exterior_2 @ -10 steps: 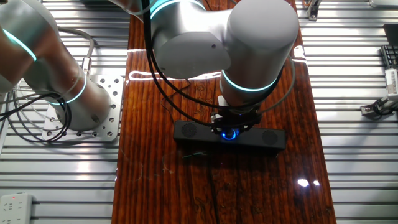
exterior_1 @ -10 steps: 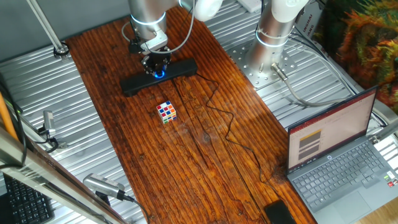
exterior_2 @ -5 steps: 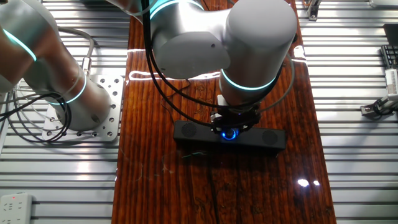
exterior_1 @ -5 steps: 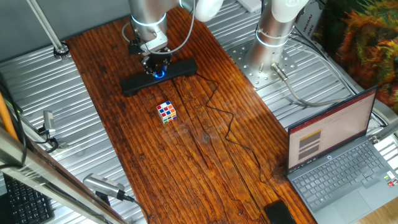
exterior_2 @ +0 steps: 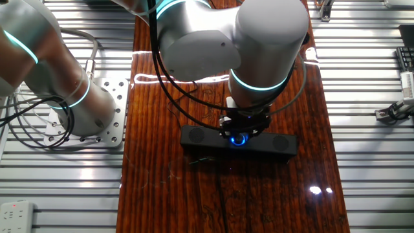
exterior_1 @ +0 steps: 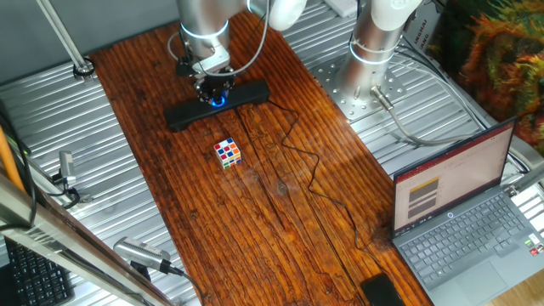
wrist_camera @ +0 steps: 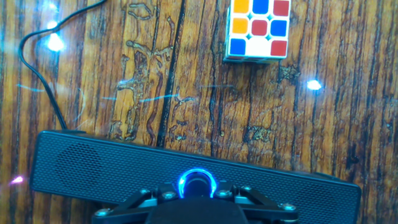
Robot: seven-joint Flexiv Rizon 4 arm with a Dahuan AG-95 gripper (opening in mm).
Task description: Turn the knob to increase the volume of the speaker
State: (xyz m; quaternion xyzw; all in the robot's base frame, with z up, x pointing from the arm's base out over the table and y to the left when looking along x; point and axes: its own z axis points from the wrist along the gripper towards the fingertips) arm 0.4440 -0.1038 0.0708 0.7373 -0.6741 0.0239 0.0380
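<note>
a silver robot arm with glowing teal joint rings reaches down over a wooden table, its wrist pointing straight down. its black two-finger gripper sits low, fingers angled inward on either side of the blue-lit knob; actual contact cannot be made out.

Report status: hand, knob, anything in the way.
Hand down over the knob, grip state unclear. Blue ring lit at the middle of the speaker. Puzzle cube sits apart, not in the way.
</note>
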